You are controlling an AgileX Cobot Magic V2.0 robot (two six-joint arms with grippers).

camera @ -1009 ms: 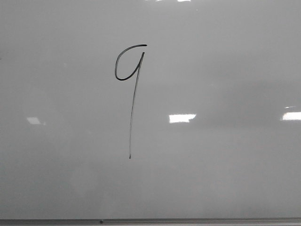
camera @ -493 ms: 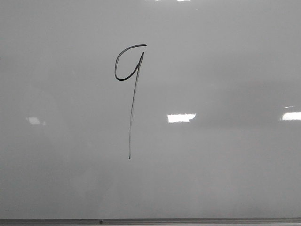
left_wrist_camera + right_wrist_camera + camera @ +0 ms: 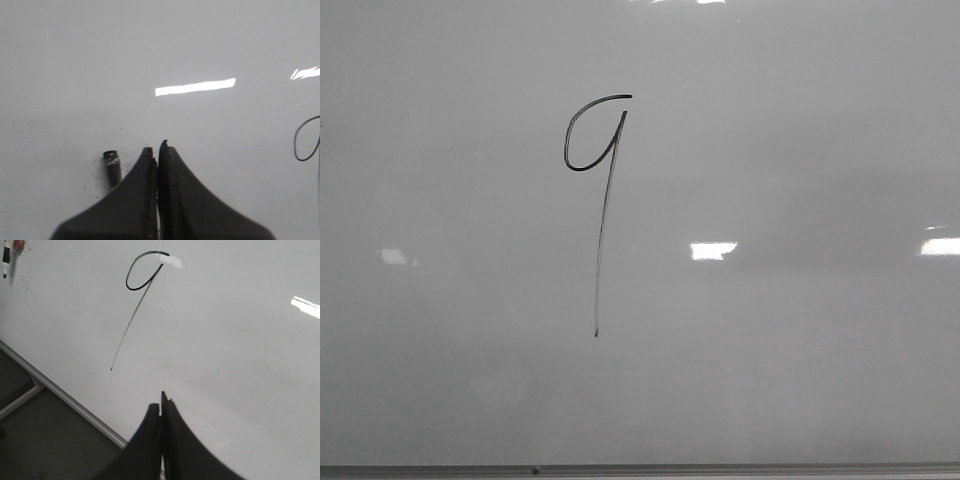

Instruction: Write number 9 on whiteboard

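The whiteboard [image 3: 800,150] fills the front view, and neither gripper appears there. On it is the number 9 [image 3: 599,250], a thin black line with a small loop and a long slanted tail. In the right wrist view my right gripper [image 3: 161,406] is shut with nothing between its fingers. It hangs over the whiteboard [image 3: 240,340] below the tail of the number 9 [image 3: 136,312]. My left gripper [image 3: 157,147] is shut and empty over the whiteboard [image 3: 150,50]. Only part of the number 9 [image 3: 295,145] loop shows at that view's edge.
A thin grey edge strip [image 3: 720,469] runs along the board's near side, also seen as the edge strip [image 3: 75,402] with dark floor beyond. A small dark cylinder [image 3: 112,167] lies on the board beside the left fingers. A marker [image 3: 6,257] rests far off. Bright glares dot the board.
The bright glare near the board's middle has shifted slightly sideways. The number 9 is unchanged.
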